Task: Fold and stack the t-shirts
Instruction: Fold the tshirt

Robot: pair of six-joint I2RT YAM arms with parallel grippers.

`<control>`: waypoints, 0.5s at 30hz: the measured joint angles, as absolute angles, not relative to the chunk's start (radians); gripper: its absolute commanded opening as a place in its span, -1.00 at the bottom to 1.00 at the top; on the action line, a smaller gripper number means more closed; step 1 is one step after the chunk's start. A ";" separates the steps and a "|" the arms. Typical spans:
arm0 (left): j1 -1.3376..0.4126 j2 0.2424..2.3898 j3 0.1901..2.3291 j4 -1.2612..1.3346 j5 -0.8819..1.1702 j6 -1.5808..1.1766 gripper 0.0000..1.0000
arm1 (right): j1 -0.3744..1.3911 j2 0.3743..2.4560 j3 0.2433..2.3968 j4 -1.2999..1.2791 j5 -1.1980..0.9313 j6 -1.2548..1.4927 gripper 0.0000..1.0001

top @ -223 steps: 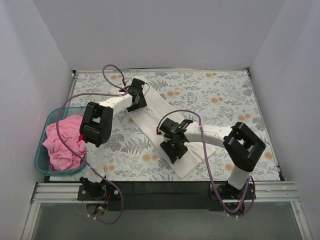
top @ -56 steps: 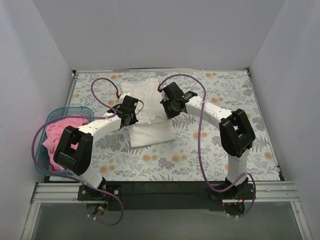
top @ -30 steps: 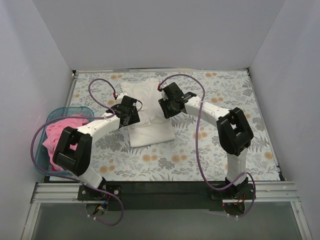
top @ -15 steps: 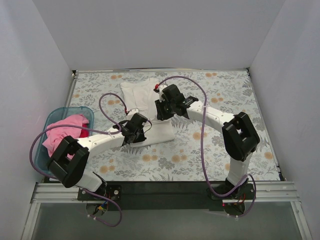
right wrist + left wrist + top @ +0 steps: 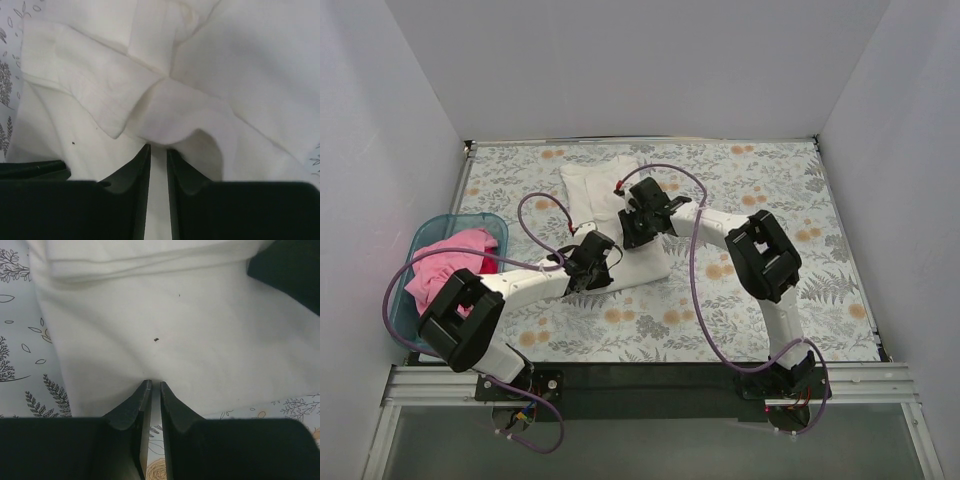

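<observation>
The white t-shirt point(image 5: 595, 190) lies folded into a small rectangle at the table's middle. My left gripper point(image 5: 592, 268) is at its near edge. In the left wrist view point(image 5: 155, 383) the jaws are shut, tips touching the shirt's edge point(image 5: 175, 330), with bare tablecloth in the slit. My right gripper point(image 5: 632, 228) sits over the shirt's right part. In the right wrist view point(image 5: 158, 146) the jaws are part shut with a gap between them, just short of a raised fold of white fabric point(image 5: 170, 110). The pink t-shirt point(image 5: 445, 275) is crumpled in the basket.
The teal plastic basket point(image 5: 470, 218) stands at the table's left edge. The floral tablecloth point(image 5: 780, 230) covers the table inside white walls. Purple cables loop over both arms. The right gripper's body shows dark in the left wrist view point(image 5: 290, 270).
The long shirt strip was folded in half. Since then my left gripper went from the shirt's left side to its near edge. My right gripper slid left and farther away over the shirt.
</observation>
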State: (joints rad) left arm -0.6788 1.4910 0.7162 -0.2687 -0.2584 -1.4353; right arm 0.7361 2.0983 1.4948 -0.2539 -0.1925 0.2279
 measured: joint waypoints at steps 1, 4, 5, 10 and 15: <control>-0.679 1.489 0.713 -0.266 -0.258 -1.436 -0.70 | 0.736 2.108 1.515 -0.252 -0.188 0.224 -0.55; -0.677 1.487 0.707 -0.254 -0.253 -1.437 -0.70 | 0.729 2.145 1.585 -0.251 -0.173 0.211 -0.49; -0.677 1.485 0.704 -0.252 -0.252 -1.437 -0.70 | 0.726 2.162 1.615 -0.250 -0.167 0.206 -0.47; -0.676 1.477 0.692 -0.239 -0.246 -1.437 -0.70 | 0.684 2.290 1.852 -0.259 -0.143 0.184 -0.26; -0.676 1.469 0.690 -0.243 -0.240 -1.440 -0.65 | 0.625 2.304 1.943 -0.255 -0.134 0.175 -0.10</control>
State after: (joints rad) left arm -0.6762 1.4693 0.6903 -0.2432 -0.2401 -1.4403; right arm 0.6254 2.3039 1.9434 -0.2546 -0.1341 0.1749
